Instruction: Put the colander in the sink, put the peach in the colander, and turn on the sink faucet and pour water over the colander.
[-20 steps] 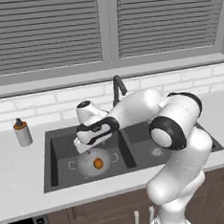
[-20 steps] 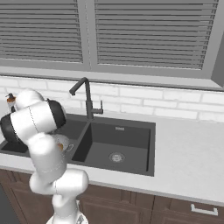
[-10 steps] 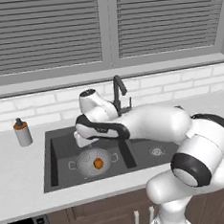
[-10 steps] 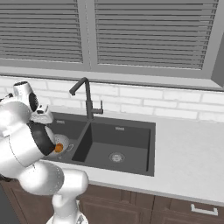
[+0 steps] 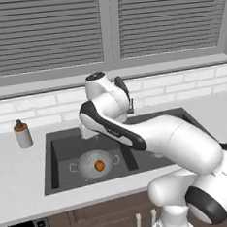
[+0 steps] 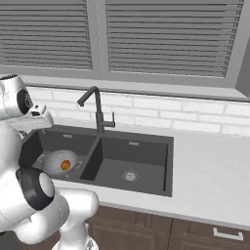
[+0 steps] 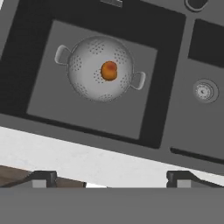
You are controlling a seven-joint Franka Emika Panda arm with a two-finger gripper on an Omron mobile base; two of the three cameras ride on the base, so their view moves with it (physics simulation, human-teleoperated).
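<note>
Jaws released, holding nothing, gripper (image 7: pixel 109 177) above the colander (image 7: pixel 100 68); peach (image 7: pixel 109 71) sits inside; sink faucet (image 6: pixel 96 108) stands right of colander.

the colander (image 7: pixel 99 68) looks like matt silver-grey metal, pricked with fine holes, its loop handles smooth. the peach (image 7: pixel 109 71) has a soft, dull orange skin. the sink (image 6: pixel 146 161) is a dark charcoal matt finish, with a drain (image 6: pixel 129 175) of brighter steel. the sink faucet (image 6: pixel 97 110) is dark smooth metal. the counter (image 6: pixel 210 166) looks pale, faintly speckled stone, and the cabinets (image 6: pixel 161 229) below brown wood.
</note>
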